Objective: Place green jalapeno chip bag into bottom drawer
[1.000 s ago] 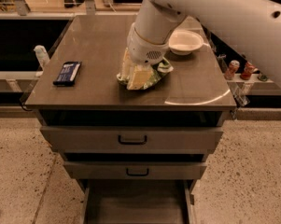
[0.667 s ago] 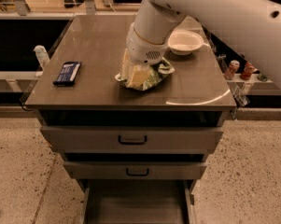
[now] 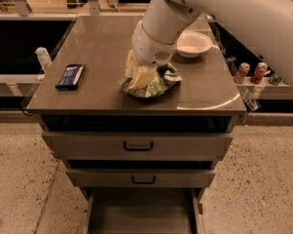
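The gripper is pressed down on the green jalapeno chip bag [image 3: 161, 82], which lies crumpled at centre frame on the cabinet top [image 3: 102, 43], below and left of the white bowl [image 3: 193, 44]. Whether the gripper is clamped on the foil or only resting on it cannot be told. Bottom drawer [image 3: 141, 212] stands pulled out at lower centre, under the two upper drawers [image 3: 136, 145] — the dark-blue packet [image 3: 70, 76] lies at left, well apart from the bag.

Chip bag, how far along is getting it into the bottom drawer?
Done: the bottom drawer stands open. Under way: the gripper is pressed down on the chip bag, which lies on the cabinet top; whether it is clamped on the foil cannot be told. Left: lifting the bag and lowering it into the drawer.
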Action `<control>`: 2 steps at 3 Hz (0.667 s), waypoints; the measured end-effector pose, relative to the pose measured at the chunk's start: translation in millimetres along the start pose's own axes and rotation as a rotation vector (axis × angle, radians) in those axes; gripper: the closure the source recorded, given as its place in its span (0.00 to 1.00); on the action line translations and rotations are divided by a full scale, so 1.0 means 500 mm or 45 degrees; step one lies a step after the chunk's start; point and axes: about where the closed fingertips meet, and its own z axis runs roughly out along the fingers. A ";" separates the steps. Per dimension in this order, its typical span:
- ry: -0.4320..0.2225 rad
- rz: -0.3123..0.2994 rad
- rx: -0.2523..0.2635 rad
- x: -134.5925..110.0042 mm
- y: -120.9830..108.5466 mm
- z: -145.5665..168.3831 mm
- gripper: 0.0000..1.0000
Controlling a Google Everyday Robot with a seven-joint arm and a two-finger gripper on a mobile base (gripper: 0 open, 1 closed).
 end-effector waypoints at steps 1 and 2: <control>-0.176 -0.091 0.055 -0.077 0.078 -0.058 1.00; -0.277 -0.019 0.106 -0.124 0.209 -0.091 1.00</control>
